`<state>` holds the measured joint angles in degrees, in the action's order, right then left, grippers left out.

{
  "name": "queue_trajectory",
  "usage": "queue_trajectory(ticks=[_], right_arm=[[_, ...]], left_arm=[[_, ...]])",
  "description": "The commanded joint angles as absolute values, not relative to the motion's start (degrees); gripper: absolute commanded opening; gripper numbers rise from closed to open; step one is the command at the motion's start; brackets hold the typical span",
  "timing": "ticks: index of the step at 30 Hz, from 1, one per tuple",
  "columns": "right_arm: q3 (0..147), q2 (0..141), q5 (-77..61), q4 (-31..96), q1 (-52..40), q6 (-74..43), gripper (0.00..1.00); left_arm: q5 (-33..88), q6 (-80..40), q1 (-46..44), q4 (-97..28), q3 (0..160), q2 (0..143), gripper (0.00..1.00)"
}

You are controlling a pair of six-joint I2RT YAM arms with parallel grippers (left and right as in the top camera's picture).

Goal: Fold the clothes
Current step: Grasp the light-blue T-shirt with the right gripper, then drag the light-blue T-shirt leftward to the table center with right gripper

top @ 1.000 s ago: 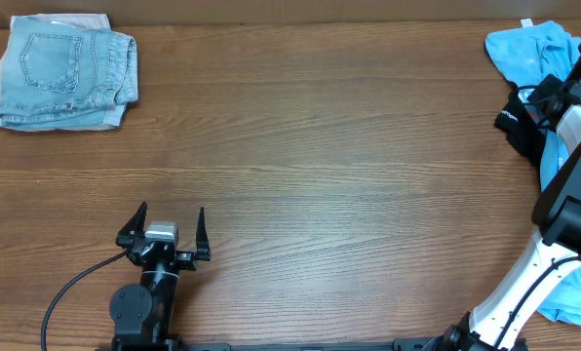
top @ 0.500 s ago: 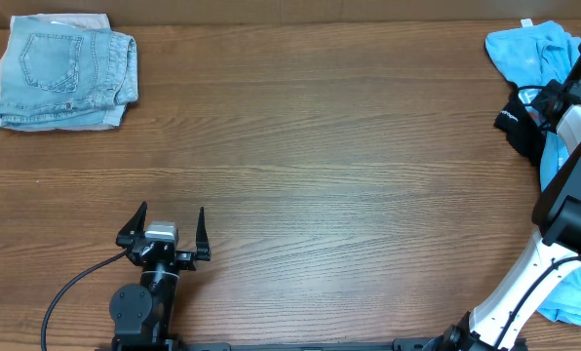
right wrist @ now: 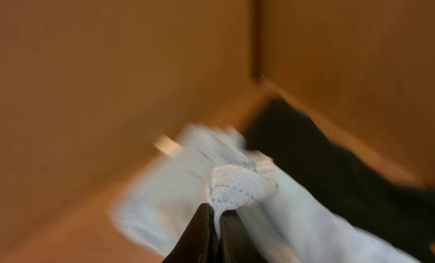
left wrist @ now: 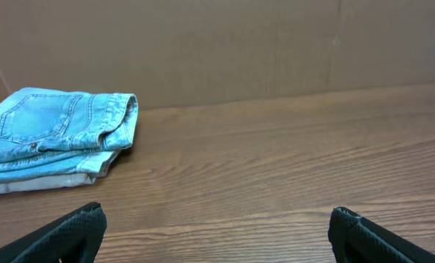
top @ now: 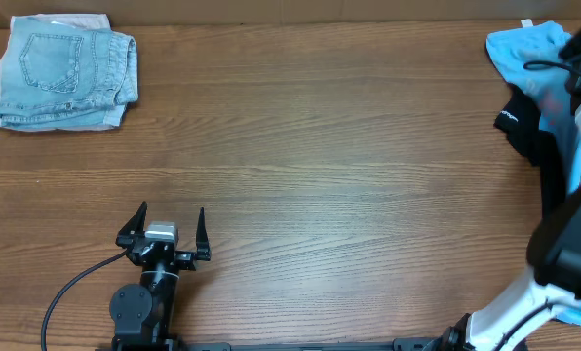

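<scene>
At the far right corner of the table (top: 329, 146), pinches a bunched fold of the sky-blue T-shirt (right wrist: 236, 186) in the right pincer (right wrist: 216, 215), clamped tight on the cloth, just beside the black T-shirt (top: 520, 127), and holds the left pincer (top: 171, 210) spread wide apart over bare wood, well apart from the denim shorts (top: 61, 73).

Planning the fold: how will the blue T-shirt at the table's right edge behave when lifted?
Probably floppy: the blue T-shirt bunches where the right gripper pinches it. Likely light, held by one small pinch. It may drag the black T-shirt beside it.
</scene>
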<state>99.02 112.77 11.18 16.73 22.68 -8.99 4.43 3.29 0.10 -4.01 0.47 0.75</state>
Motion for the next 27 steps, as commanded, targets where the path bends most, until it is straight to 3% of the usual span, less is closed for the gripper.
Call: queue_trajectory(ticks=[1, 9, 24, 25, 26, 27], right_arm=[[101.08, 104.18, 8.67, 16.45, 16.69, -9.04, 0.04], [101.08, 95.94, -3.62, 16.38, -1.89, -9.37, 0.04], [101.06, 103.77, -10.79, 18.79, -39.83, -12.47, 0.04], [101.06, 103.77, -10.79, 18.81, -41.04, -12.4, 0.08], [101.08, 103.61, -10.74, 18.65, -42.13, -12.16, 0.2], [101.08, 103.48, -10.33, 18.44, -43.0, -11.94, 0.41]], left_arm=[[4.25, 2.74, 0.4, -4.12, 0.27, 0.25, 1.0], [4.25, 2.74, 0.4, -4.12, 0.27, 0.27, 1.0], [4.23, 2.74, 0.4, -4.14, 0.27, 0.27, 1.0], [4.25, 2.74, 0.4, -4.12, 0.27, 0.27, 1.0], [4.25, 2.74, 0.4, -4.14, 0.27, 0.27, 1.0], [4.25, 2.74, 0.4, -4.14, 0.27, 0.27, 1.0]])
